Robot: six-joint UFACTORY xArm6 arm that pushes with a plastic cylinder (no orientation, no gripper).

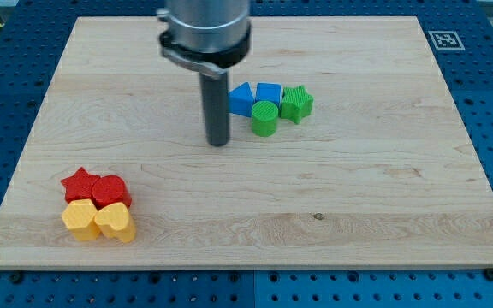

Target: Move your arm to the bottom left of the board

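Two clusters noted: our tip [219,142] stood just left of green cylinder [264,118]; red star [79,182] far left, near edge. End effector fitted; state untellable.

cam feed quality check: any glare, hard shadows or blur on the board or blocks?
Camera view: lighting even, no blown-out glare on the wooden board; shadows soft, only faint ones beside the red star block cluster and under my tip. Blocks such as the green cylinder look sharp; the arm's metal housing at the view's top is cropped and slightly soft.
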